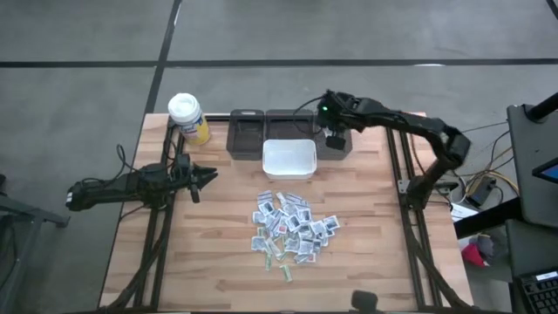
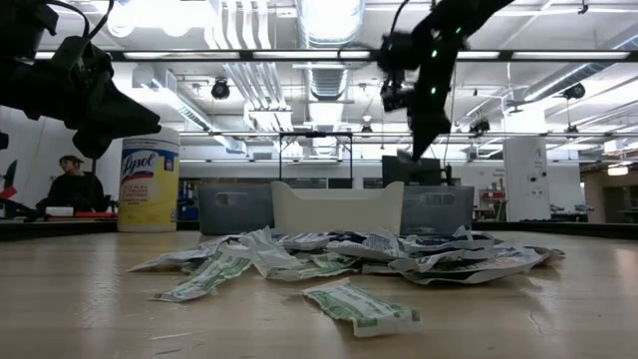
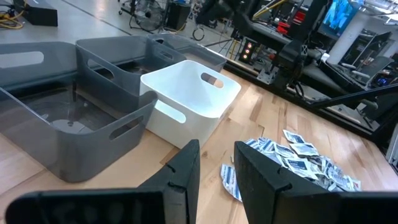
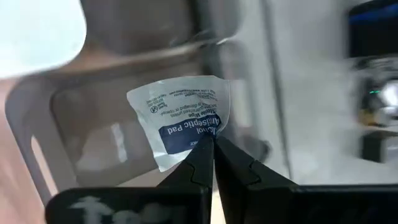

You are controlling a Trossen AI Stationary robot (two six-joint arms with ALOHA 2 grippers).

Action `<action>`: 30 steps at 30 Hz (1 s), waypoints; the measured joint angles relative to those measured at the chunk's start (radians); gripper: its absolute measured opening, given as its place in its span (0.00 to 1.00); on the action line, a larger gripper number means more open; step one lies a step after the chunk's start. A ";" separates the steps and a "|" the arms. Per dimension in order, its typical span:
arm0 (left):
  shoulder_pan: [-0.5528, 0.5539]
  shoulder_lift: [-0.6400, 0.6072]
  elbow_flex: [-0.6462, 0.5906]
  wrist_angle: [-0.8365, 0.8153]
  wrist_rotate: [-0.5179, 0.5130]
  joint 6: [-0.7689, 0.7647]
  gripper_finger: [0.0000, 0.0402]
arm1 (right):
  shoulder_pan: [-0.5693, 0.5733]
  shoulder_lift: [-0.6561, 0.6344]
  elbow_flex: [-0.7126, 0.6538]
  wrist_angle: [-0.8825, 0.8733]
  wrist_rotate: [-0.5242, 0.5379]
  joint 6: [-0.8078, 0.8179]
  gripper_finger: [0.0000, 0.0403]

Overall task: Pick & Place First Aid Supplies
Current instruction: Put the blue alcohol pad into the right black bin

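The first aid supplies [image 1: 292, 228] lie in a loose heap of small white packets on the wooden table, also seen in the low view [image 2: 349, 261] and the left wrist view [image 3: 298, 158]. My right gripper [image 4: 211, 146] hangs over the rightmost grey bin [image 1: 336, 139] at the table's far side, shut on one white packet with blue print [image 4: 180, 115]. Near the table's left edge, my left gripper [image 3: 217, 165] is open, holds nothing and points toward the bins. My right gripper pinches the packet by one corner [image 4: 208, 135], next to its blue print, between its two fingertips. The fingers slant downward over the grey bin [image 4: 93, 143]. The packet sticks out beyond the fingertips, lifted clear of the bin and the table.
A white bin [image 1: 289, 159] stands in front of a row of grey bins [image 1: 246, 133] along the far edge. A white-capped yellow canister [image 1: 187, 118] stands at the far left corner. Bare wood lies between the heap and the near edge.
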 joint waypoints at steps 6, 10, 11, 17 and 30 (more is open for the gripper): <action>0.000 0.000 0.000 0.001 0.000 -0.003 0.23 | -0.057 0.142 0.056 -0.017 -0.014 -0.026 0.02; 0.000 0.000 0.000 0.001 0.000 -0.004 0.23 | -0.088 0.207 0.076 -0.032 -0.014 -0.070 0.02; 0.000 0.000 0.000 0.001 0.000 -0.004 0.23 | -0.096 0.218 0.079 -0.036 -0.015 -0.070 0.02; 0.000 0.000 0.000 0.001 0.000 -0.004 0.23 | -0.135 0.261 0.080 -0.046 -0.072 -0.072 0.02; 0.000 0.000 0.000 0.001 0.000 -0.004 0.23 | -0.164 0.332 0.079 -0.042 -0.114 -0.089 0.02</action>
